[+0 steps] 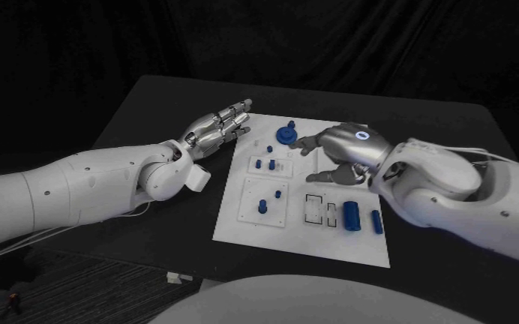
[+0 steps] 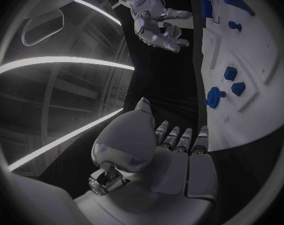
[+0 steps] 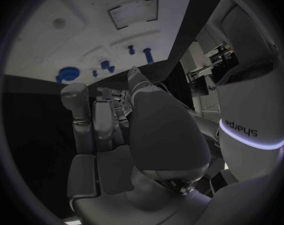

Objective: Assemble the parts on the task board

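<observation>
Centrally, task board (image 1: 244, 228), between left hand (image 1: 217, 130), right hand (image 1: 344, 148)

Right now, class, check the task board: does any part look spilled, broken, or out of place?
Nothing stands out. The blue parts lie or stand on the white task board, none off on the table. The left hand hovers beside the board, holding nothing; the right hand is above it.

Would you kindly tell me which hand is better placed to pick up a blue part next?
Probably the right hand: it hangs over the task board beside the round blue part; the left hand, fingers apart, sits off the board's edge.
</observation>
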